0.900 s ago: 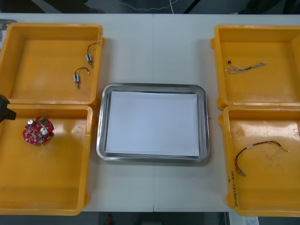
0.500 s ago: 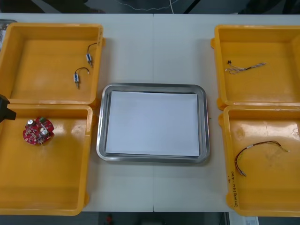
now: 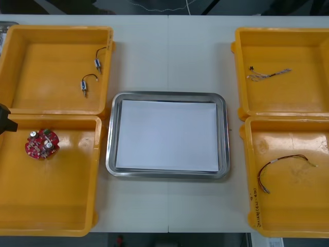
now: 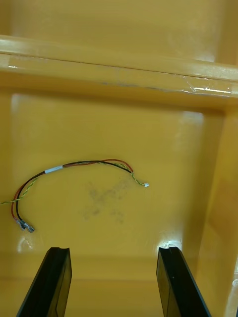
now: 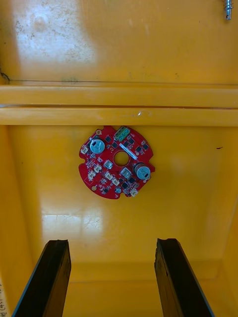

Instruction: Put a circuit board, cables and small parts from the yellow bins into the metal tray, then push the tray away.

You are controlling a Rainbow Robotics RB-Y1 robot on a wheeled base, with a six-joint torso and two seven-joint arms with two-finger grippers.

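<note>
The left gripper (image 5: 113,242) has its two black fingers wide apart. They hold nothing and hang over the floor of the near left bin (image 5: 198,208). Just past the fingers, the round red board (image 5: 117,162) lies flat, close to the bin's far wall.

The right gripper (image 4: 113,250) is wide open too, over the near right bin (image 4: 198,148). The red and yellow cable (image 4: 79,164) lies in a curve ahead of its fingers, not touching them.

Between the bins sits the metal tray (image 3: 167,94), white inside. The far left bin (image 3: 41,67) has two small metal parts (image 3: 96,63) with black cables. The far right bin (image 3: 288,98) has a thin cable (image 3: 267,75). All of it rests on a light table (image 3: 169,51).
</note>
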